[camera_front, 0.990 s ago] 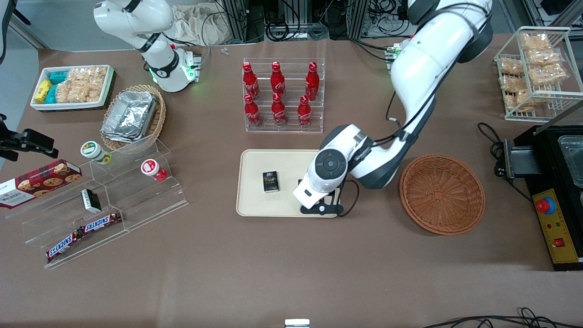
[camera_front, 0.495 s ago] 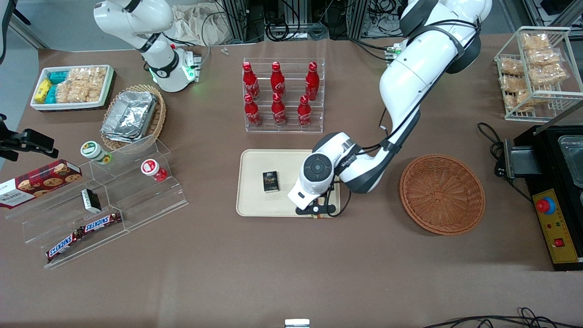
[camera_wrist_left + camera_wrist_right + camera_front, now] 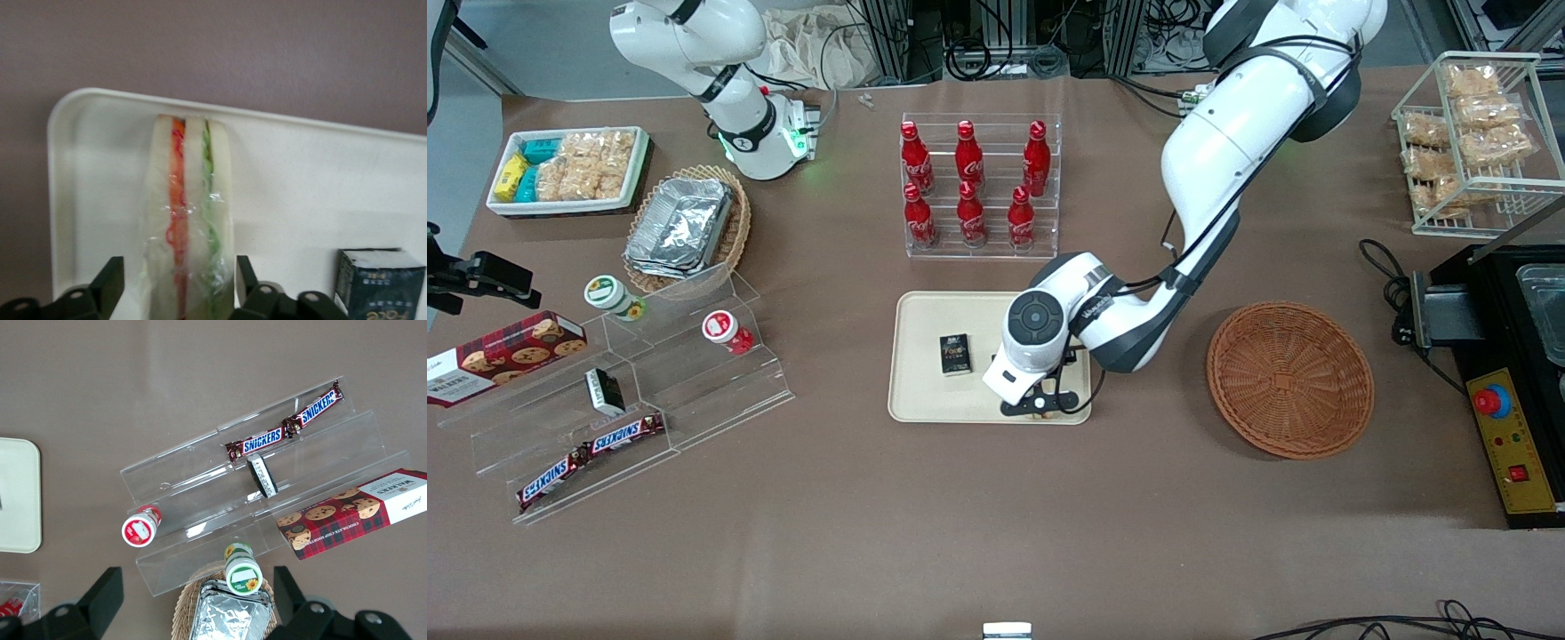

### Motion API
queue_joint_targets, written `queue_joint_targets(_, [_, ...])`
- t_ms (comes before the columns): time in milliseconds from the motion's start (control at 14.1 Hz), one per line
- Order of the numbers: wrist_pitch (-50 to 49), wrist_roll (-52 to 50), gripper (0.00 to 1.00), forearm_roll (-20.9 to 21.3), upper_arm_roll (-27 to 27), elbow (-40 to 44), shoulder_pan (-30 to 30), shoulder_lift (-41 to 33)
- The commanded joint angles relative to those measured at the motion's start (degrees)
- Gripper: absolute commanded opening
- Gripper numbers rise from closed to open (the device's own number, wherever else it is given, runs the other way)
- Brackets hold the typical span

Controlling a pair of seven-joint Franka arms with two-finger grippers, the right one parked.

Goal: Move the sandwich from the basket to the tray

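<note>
The gripper point(image 3: 1040, 407) hung low over the tray point(image 3: 925, 391), at the corner nearest the front camera on the working arm's side, and it was letting go of the sandwich point(image 3: 190, 220). In the wrist view the wrapped wedge stood on edge between the two black fingers point(image 3: 110, 283), one beside each bread face, and the gripper was opening to release it. Orange-red and green filling ran down the middle of the wedge under clear film. Its tip reached almost to the tray's rim, and whether the bottom edge touched the tray floor could not be told.

From the front the arm's wrist hid nearly all of the sandwich. The small dark box point(image 3: 956, 354) lay flat on the tray, just beside the gripper and apart from the sandwich. The basket point(image 3: 1289, 379) sat on the brown table, well apart from the tray toward the working arm's end, with nothing in it. The rack of red bottles point(image 3: 976, 185) stood farther from the front camera than the tray
</note>
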Motion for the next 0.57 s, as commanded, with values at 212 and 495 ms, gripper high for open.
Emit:
queue_joint_targets(212, [-11.57, -0.4, 1.0, -1.85, -0.49, -1.17, 7.48, -13.29])
queue_joint_targets(495, [-12.63, 0.9, 1.0, -3.79, -0.41, -4.23, 10.3, -19.43])
